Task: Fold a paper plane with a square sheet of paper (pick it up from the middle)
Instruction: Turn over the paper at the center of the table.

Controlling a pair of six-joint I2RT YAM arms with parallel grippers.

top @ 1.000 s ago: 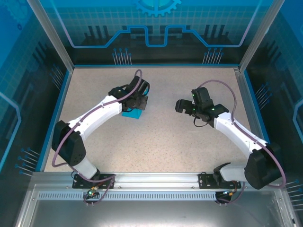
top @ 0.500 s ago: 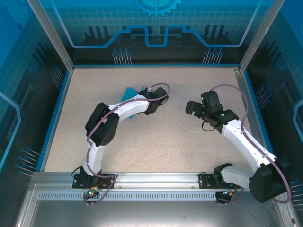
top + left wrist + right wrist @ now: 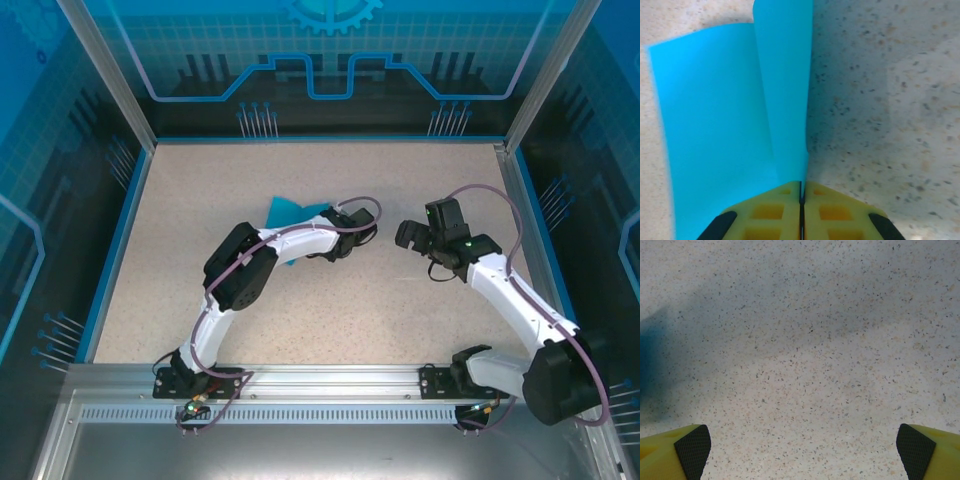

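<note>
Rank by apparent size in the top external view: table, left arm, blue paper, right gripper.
1. table
2. left arm
3. right gripper and blue paper: these look alike, and the arm covers part of the paper, so I leave them unranked.

Robotics test cell, seen from above: two white jointed machines, the left arm (image 3: 295,238) and the right arm (image 3: 510,295), stand bolted side by side to an aluminium rail (image 3: 330,380) at the near edge of a speckled beige bench (image 3: 340,320). Metal posts (image 3: 108,75) frame translucent blue wall panels (image 3: 420,40) printed with a gear and circuit-line motif, and a blue rim (image 3: 120,240) borders the work surface. The enclosed cell, fixed machinery and bare bench mark this as a laboratory rather than a home or shop.
</note>
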